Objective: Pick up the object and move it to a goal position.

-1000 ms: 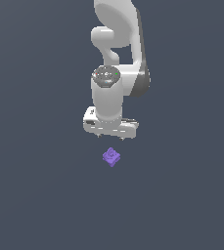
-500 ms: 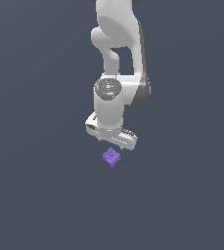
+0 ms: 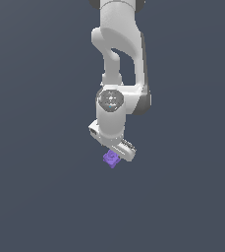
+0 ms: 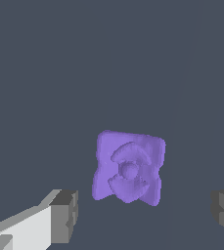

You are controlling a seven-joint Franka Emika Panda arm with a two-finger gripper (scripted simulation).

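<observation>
Plain dark grey surface, purple block (image 4: 128,167) lying flat, knob up, roughly square. Gripper (image 4: 145,215) right above it, jaws wide apart, holding nothing. Exterior view (image 3: 111,158) mostly hides that gap.

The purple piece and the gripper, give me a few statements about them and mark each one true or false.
1. The purple piece rests on the grey floor. True.
2. The gripper is clamped on the piece. False: both fingers stand apart from it.
3. The piece has a raised knob on top. True.
4. In the exterior view the piece sits far from the arm. False: it lies right below the gripper.
</observation>
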